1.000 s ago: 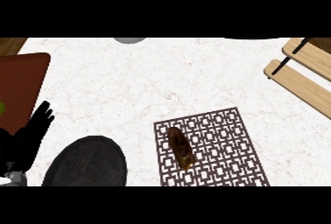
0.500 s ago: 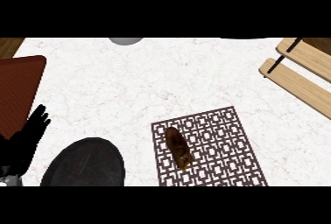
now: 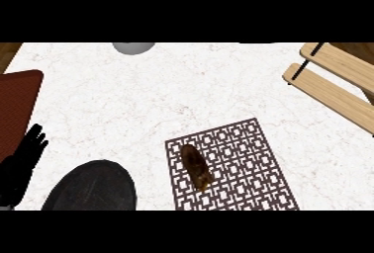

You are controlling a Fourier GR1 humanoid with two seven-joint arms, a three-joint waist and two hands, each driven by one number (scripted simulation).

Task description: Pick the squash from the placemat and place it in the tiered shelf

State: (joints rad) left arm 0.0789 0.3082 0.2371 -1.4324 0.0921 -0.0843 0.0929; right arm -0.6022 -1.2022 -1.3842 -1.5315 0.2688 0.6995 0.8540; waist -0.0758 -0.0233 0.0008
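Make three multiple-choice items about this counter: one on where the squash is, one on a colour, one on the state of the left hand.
1. Where does the squash lie?
A. on the placemat
B. on the wooden shelf
C. in the left hand

2. What colour is the squash?
A. green
B. brown
C. white

3. How is the left hand?
A. curled round the squash
B. open, holding nothing
C. resting on the shelf

Answers:
1 A, it rests on the placemat's left part.
2 B, it looks dark brown.
3 B, its fingers are straight at the view's left edge, far from the squash.
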